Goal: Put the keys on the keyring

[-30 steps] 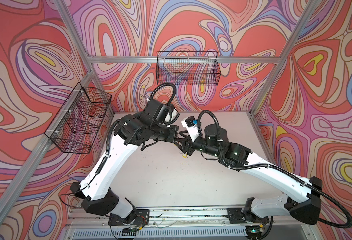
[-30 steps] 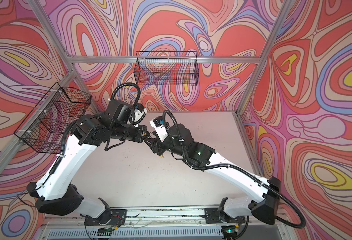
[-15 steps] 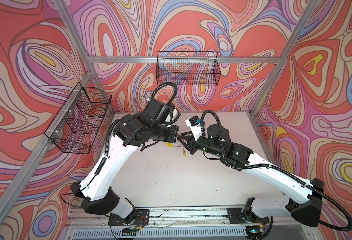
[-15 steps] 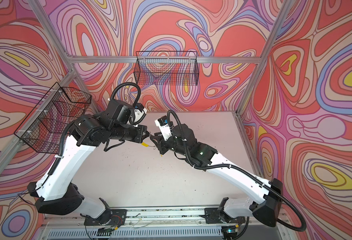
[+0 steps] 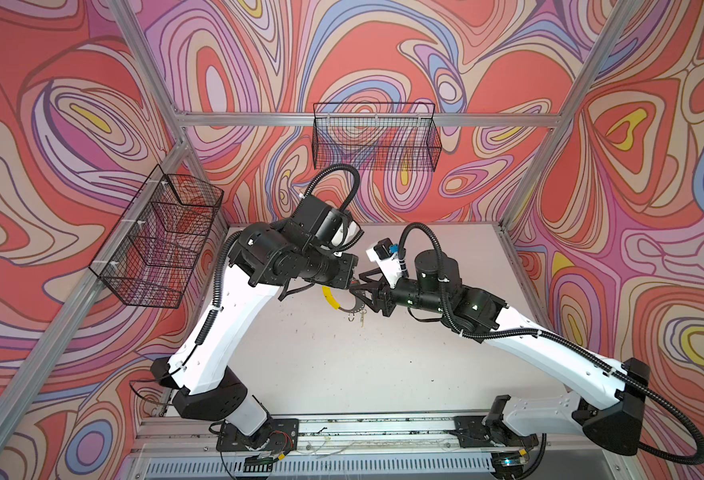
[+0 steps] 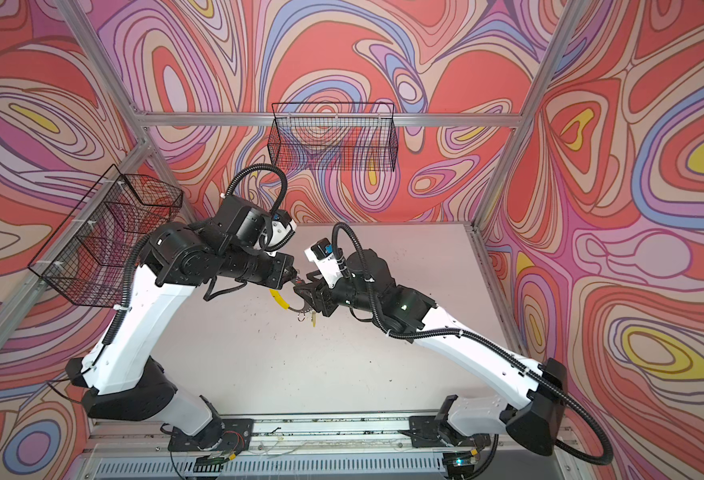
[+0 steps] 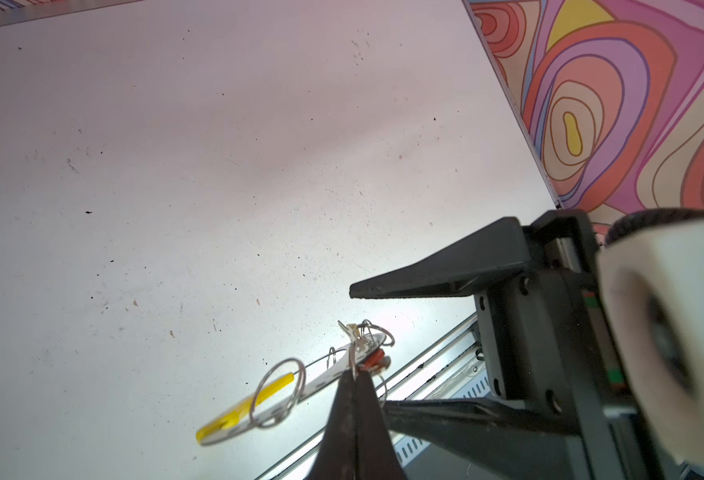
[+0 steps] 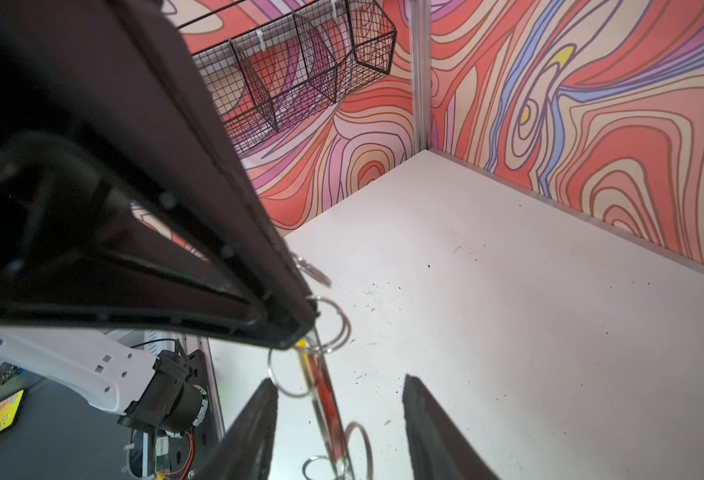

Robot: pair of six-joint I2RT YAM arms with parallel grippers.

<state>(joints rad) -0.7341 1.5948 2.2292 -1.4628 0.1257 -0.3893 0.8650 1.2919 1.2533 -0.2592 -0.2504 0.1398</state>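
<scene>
The keyring (image 5: pixel 352 308) hangs above the table, a flat grey ring with a yellow arc (image 5: pixel 330 297), (image 6: pixel 278 299) and wire split rings (image 7: pixel 277 392). My left gripper (image 7: pixel 356 376) is shut on its rim beside the red-tagged key (image 7: pixel 373 358). A silver key blade (image 7: pixel 349 330) sticks out just past it. A small yellow-tagged key (image 5: pixel 361 319), (image 6: pixel 313 319) dangles under the ring. My right gripper (image 8: pixel 339 401) is open, its fingers (image 8: pixel 258 419) on either side of the edge-on keyring (image 8: pixel 327 399) without touching it. In both top views the two grippers meet tip to tip.
The white table (image 5: pixel 383 365) lies below. A black wire basket (image 5: pixel 375 137) hangs on the back wall and a divided one (image 5: pixel 159 237) on the left wall. The left arm's fingers (image 8: pixel 175 208) fill much of the right wrist view.
The keyring has swung under the left gripper, so its yellow arc, mostly hidden a second ago, now shows. Both arms have barely shifted.
</scene>
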